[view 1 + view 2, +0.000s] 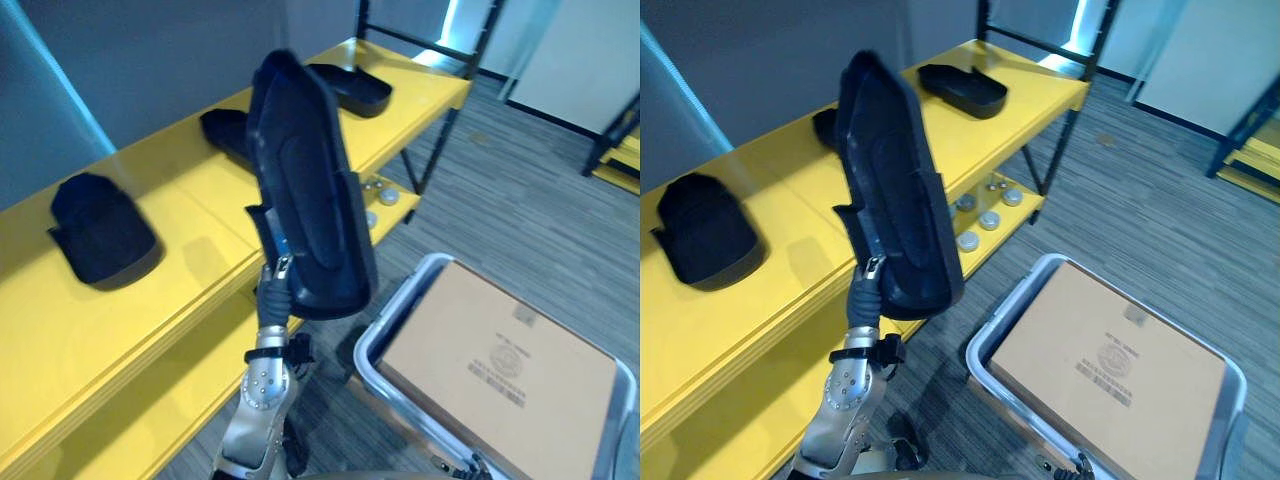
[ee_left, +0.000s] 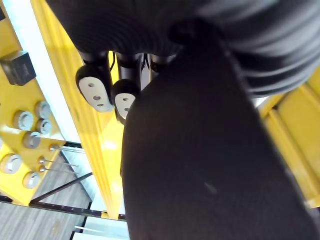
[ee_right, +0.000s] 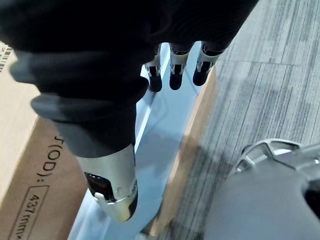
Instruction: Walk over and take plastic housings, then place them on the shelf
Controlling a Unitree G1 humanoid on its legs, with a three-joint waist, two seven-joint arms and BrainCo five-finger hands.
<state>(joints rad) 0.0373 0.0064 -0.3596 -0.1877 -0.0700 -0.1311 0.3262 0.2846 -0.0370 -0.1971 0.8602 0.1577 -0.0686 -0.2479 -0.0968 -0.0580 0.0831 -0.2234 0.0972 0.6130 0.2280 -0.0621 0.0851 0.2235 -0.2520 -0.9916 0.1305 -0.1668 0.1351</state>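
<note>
The robot's left hand (image 2: 122, 97) is clasped on a long black plastic housing (image 1: 305, 190) with a rounded shell shape. It holds the housing upright and lifted, near the front edge of the yellow metal shelf (image 1: 190, 300), which runs from 7 o'clock up to 1 o'clock in the head views. The fingers press against the housing's back edge in the left wrist view. Three more black housings already lie on the top board: one at 9 o'clock (image 1: 100, 235), one at 11 o'clock (image 1: 225, 130) partly hidden behind the held piece, and one at 12 o'clock (image 1: 350, 88). Small round metal parts (image 1: 980, 215) sit on the lower board. At 4 o'clock a grey plastic tote (image 1: 400, 300) holds a brown cardboard box (image 1: 500, 370). The right hand (image 3: 172, 70) hangs above the tote's rim with loose, straight fingers, carrying nothing. The picking up looks done and the placing step is in hand. The next move probably calls for carrying the housing over the bare yellow stretch beyond the 9 o'clock piece. It would then need tipping from upright to flat, lowering until it rests, and only then letting go.
</note>
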